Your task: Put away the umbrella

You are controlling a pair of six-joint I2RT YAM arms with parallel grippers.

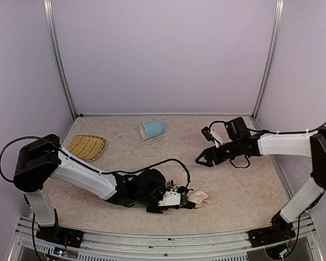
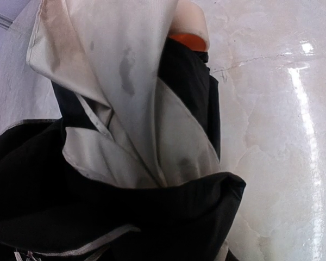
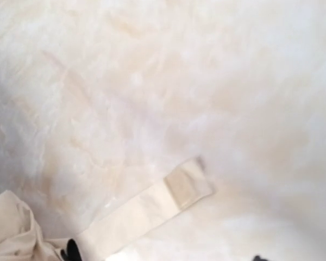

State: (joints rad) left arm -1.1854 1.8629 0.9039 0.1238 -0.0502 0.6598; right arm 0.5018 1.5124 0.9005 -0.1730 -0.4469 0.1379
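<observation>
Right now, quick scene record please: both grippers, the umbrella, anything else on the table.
umbrella: bunched, cream and black, on the table
left gripper: shut on umbrella fabric, near edge
right gripper: open, empty, right of centre
strap: loose, flat on the table
mug: light blue, on its side, far centre
tray: woven, far left

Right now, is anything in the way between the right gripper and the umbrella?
No, nothing I can see. Only bare table lies between the right gripper and the umbrella, which sits at the left gripper. The blue mug and straw tray are off to the side.
</observation>
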